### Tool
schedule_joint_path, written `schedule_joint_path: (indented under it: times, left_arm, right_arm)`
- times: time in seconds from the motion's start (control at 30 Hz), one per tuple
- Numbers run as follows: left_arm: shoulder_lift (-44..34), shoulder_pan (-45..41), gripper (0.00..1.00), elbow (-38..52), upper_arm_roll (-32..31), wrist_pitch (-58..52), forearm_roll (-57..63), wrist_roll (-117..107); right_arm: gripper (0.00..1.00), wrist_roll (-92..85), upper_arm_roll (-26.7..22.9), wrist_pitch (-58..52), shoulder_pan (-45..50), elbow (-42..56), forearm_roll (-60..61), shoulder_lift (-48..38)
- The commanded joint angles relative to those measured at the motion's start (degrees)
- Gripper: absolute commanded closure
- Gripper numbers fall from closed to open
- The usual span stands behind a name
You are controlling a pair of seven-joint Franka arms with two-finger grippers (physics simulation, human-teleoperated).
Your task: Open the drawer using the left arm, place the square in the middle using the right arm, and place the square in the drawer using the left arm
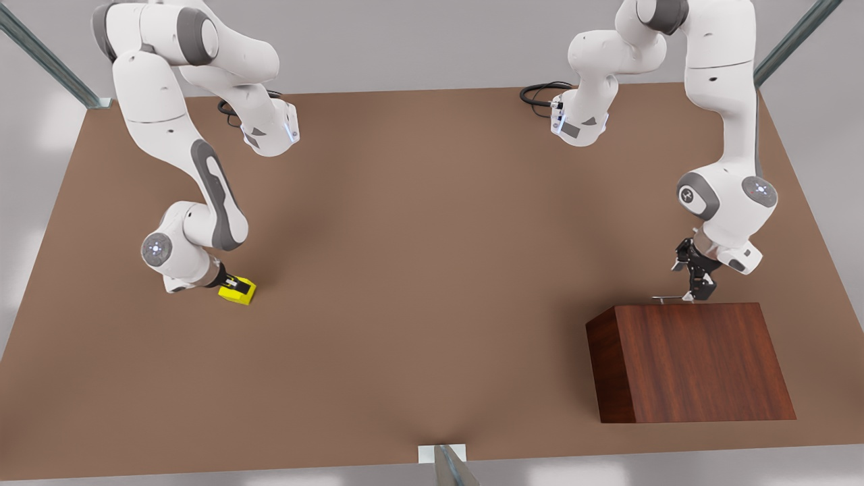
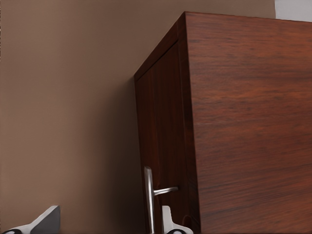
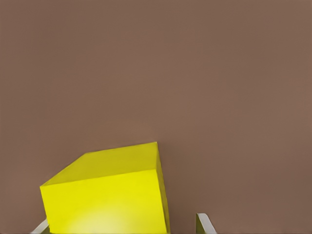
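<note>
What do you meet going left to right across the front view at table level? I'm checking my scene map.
Right gripper at the yellow square → bare middle of the table → left gripper at the drawer handle, above the wooden cabinet.

Small bright yellow cube (image 3: 109,195) is sitting on the plain matte brown tabletop (image 3: 195,73), one corner edge facing the camera, top face catching light. Two pale fingertips (image 3: 204,224) of the right gripper (image 3: 122,226) are flanking it, one at either side.
</note>
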Motion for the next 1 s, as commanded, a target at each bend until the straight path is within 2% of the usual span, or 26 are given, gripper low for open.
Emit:
schedule_joint_path:
  times: [0.0, 0.1, 0.17, 0.23, 0.3, 0.37, 0.4, 0.57, 0.77, 0.97]
  left_arm:
    - [0.01, -0.01, 0.00, 0.00, 0.00, 0.00, -0.08, 0.00]
    - [0.36, -0.10, 0.00, -0.09, -0.09, -0.09, 0.01, 0.00]
    - [0.71, -0.19, 0.00, -0.09, -0.35, -0.09, 0.01, 0.00]
    - [0.62, -0.36, 0.00, -0.09, -0.44, -0.18, 0.01, 0.00]
    - [0.62, -0.54, 0.00, -0.09, -0.44, -0.26, 0.01, 0.00]
    - [0.62, -0.54, 0.00, -0.17, -0.53, -0.26, 0.01, 0.00]
    - [0.71, -0.63, 0.00, -0.17, -0.53, -0.53, 0.01, 0.00]
    - [1.50, -0.63, 0.00, -0.17, -0.61, -0.53, 0.01, 0.00]
    - [0.62, -0.63, 0.00, -0.17, -0.61, -2.46, 0.01, 0.00]
    - [-0.35, -0.63, 0.00, -0.79, -0.53, -4.66, 0.18, 0.35]
  right_arm:
    - [0.00, 0.00, 0.00, 0.02, 0.00, -0.01, 0.00, 0.09]
    - [0.00, 0.00, 0.00, 0.19, 0.09, -0.45, 0.00, 0.45]
    - [0.07, -0.09, 0.00, 0.19, 0.09, -0.45, 0.00, 0.45]
    - [0.07, -0.88, 0.00, 0.19, 0.09, -0.53, 0.00, 0.45]
    - [0.14, -0.97, 0.00, 0.28, 0.00, -0.10, 0.09, 0.62]
    - [0.15, -0.97, 0.00, 2.21, 0.00, -0.27, 0.35, 1.68]
    - [0.23, -0.88, 0.00, 2.13, 0.00, -0.27, 0.70, 1.68]
    - [0.33, -0.97, 0.09, 2.04, 0.09, -0.10, 0.79, 1.33]
    - [0.34, -2.02, 0.44, 1.78, 0.79, -0.18, 0.79, -0.08]
    - [0.34, -1.67, 0.97, 1.25, 7.90, 1.66, 0.70, -2.01]
